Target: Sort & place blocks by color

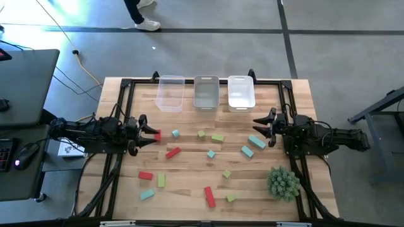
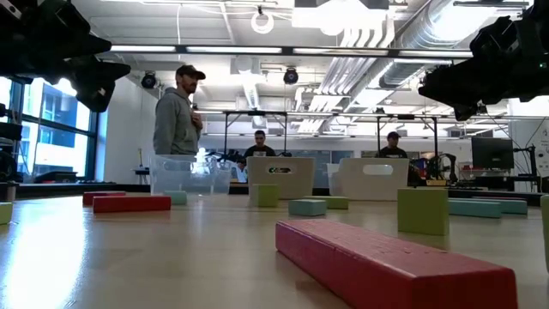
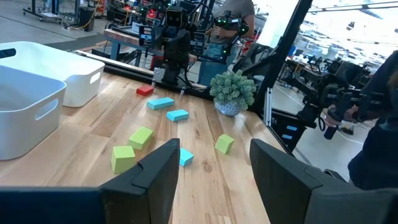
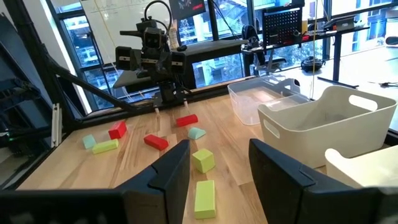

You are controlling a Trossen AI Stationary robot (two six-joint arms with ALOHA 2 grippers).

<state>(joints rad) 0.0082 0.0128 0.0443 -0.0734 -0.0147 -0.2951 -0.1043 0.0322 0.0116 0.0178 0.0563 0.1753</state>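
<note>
The blocks [image 1: 211, 153], matte cubes and short bars in red, yellow-green and teal, lie scattered across the middle and lower part of the pale wooden table [image 1: 189, 189] in the high view. They lie between the left gripper [image 1: 153, 133] at mid-left and the right gripper [image 1: 258, 124] at mid-right. Both grippers hang above the wood with fingers apart, gripping nothing (a small red bar [image 1: 158, 134] lies below the left one), and three smooth plastic bins [image 1: 206, 92] line the top edge.

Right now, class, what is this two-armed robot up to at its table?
It is set up to sort blocks by color, but nothing is held yet. The left pincer and the right pincer both hover open and empty at opposite sides of the table. Red, yellow-green and teal blocks lie scattered on the wood, and the three bins at the far edge look empty.
</note>
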